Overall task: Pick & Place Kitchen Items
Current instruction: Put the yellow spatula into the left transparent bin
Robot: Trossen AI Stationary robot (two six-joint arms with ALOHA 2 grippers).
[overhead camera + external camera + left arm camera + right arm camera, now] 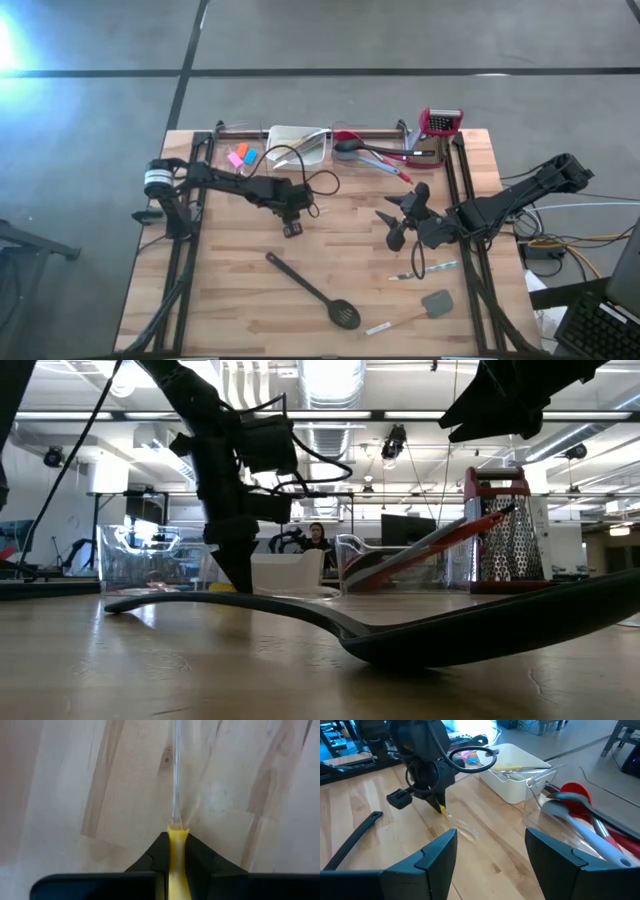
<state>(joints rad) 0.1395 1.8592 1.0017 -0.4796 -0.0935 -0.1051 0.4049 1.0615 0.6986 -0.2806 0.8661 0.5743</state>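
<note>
Left end effector (172, 870) clenched on yellow handle (177, 845) of a clear utensil; tip-only grip may slip or pivot. Right end effector (490, 855) released, idle.

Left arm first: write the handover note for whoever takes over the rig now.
Left end effector: shut on a yellow-handled utensil with a clear blade, low over mid-table.
Right end effector: open, empty, waiting at the table's right.
Done: red and grey utensils lie in the clear bin at the back.
Left: black slotted spoon, grey spatula and thin teal-patterned utensil lie loose at the front.
</note>
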